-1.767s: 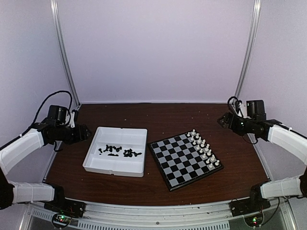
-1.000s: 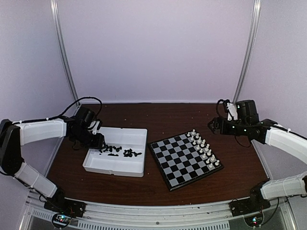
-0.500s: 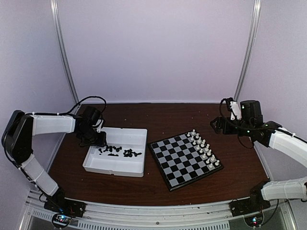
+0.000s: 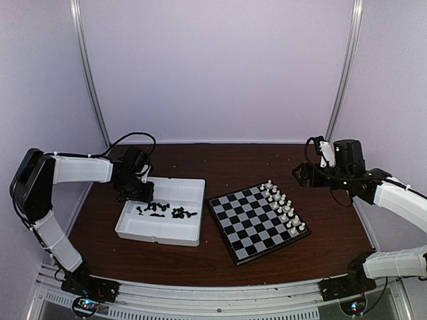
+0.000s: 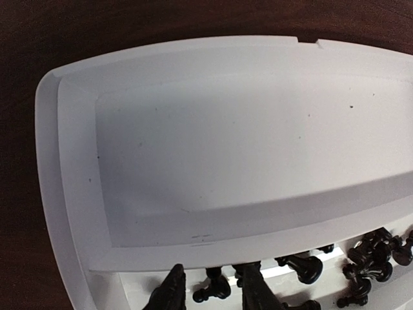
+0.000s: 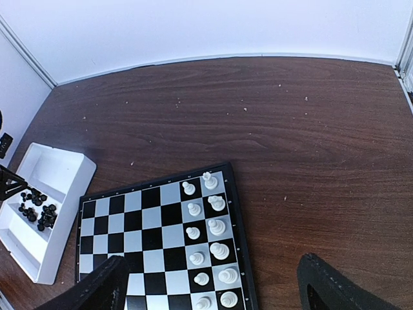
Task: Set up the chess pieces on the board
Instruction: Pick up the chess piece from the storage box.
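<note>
Top external view: the white pieces (image 4: 283, 207) stand in two rows on the board (image 4: 248, 230), but the black pieces (image 4: 163, 210) all lie in the white tray (image 4: 187, 188) – so that half is left, I judge. The left fingers (image 5: 171, 292) (narrowly apart) straddle one black piece, not gripping it yet; the right fingers (image 6: 329, 287) gape wide, empty, above the tabletop (image 4: 220, 160).

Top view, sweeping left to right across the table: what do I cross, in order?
tray → black pieces lying in it → board → white pieces on the board's right side. Both grippers are left out, since they overlap these things.
</note>
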Available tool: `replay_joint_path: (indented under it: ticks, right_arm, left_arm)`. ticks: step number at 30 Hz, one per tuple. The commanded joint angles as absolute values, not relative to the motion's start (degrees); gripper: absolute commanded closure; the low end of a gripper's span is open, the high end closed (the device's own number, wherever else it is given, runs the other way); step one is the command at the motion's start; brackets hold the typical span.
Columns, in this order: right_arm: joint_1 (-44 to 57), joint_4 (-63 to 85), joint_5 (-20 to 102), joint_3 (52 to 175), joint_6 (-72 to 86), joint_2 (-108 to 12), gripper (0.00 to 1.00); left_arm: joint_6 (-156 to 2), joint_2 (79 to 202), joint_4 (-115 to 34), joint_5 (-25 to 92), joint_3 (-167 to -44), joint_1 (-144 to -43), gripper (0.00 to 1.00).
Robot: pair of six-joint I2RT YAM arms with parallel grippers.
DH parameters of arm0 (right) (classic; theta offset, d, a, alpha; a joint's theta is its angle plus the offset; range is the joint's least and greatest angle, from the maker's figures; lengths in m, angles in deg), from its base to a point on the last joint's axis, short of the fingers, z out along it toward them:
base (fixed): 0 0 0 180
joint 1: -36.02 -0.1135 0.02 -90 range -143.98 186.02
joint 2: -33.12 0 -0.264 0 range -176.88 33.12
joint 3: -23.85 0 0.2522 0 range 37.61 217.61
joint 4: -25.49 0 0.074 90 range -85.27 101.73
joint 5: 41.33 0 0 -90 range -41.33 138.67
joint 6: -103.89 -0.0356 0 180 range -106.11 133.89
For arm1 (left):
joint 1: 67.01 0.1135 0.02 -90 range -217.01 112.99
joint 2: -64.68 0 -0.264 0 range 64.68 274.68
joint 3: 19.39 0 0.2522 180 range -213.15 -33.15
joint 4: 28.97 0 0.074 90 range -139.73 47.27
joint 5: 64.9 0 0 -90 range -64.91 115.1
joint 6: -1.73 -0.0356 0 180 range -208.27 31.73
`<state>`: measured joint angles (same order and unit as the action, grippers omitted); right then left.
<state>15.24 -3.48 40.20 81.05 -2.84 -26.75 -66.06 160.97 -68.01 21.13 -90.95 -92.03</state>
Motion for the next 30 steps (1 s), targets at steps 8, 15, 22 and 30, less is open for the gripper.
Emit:
replay_joint_path:
  ticks: [8,15,22,30]
  right_arm:
    - [15.01,-3.0,41.9,80.88,-2.28,-26.47,0.06]
    - [15.04,-2.67,41.52,80.6,-2.37,-26.68,0.06]
    - [15.01,-2.55,41.2,80.77,-2.84,-26.67,0.06]
    - [15.01,-3.42,41.54,80.25,-2.9,-25.3,0.06]
  left_arm:
    - [-63.45,153.39,-63.5,15.92,-86.55,-94.08,0.68]
    - [-62.96,147.22,-62.5,16.65,-82.33,-94.09,0.68]
    - [-62.5,150.11,-61.69,18.01,-81.8,-94.08,0.69]
    - [-62.77,153.95,-59.4,17.9,-81.82,-94.08,0.72]
